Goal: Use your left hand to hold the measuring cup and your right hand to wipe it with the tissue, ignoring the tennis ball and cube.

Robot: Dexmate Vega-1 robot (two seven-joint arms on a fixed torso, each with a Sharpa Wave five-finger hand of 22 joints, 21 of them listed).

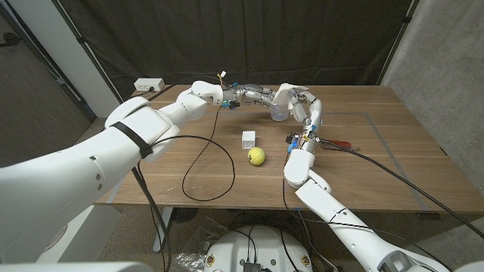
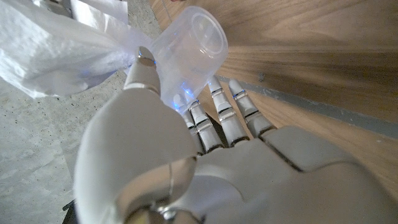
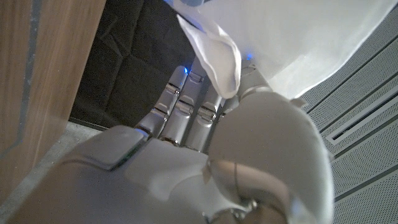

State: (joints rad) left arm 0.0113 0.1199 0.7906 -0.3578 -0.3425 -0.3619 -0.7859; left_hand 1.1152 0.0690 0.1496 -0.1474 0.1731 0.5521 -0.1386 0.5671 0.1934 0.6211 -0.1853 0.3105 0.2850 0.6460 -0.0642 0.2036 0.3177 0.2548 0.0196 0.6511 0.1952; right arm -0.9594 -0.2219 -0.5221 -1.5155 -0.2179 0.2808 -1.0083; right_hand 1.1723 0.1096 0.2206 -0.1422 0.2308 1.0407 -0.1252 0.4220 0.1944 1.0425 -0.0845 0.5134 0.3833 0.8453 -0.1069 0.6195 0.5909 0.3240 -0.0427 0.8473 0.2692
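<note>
Measuring cup (image 1: 277,114): clear plastic, held above the far middle of the wooden table (image 1: 378,162) by the left hand (image 1: 253,96). In the left wrist view the cup (image 2: 189,53) lies tilted on its side between the thumb and fingers (image 2: 219,106) of the left hand (image 2: 205,155), its round bottom facing the camera.

Tissue (image 1: 286,95): white, bunched in the right hand (image 1: 306,106), which meets the left hand over the cup. In the left wrist view the tissue (image 2: 56,53) touches the cup's side just beside the thumb. In the right wrist view the tissue (image 3: 280,43) drapes over the fingers of the right hand (image 3: 205,155), which are closed on it.

Tennis ball (image 1: 257,156): yellow-green, on the table nearer the robot than the two hands, apart from both.

Cube (image 1: 249,140): white, just beyond the ball and slightly left of it, between the ball and the cup.

Cables: a black loop (image 1: 208,170) lies on the tabletop left of the ball; another black cable (image 1: 393,170) trails right from the right wrist.

Power strip (image 1: 149,85): white, at the table's far left corner.

Surroundings: black curtain (image 1: 249,38) behind the table; grey wall (image 1: 446,68) at right.
</note>
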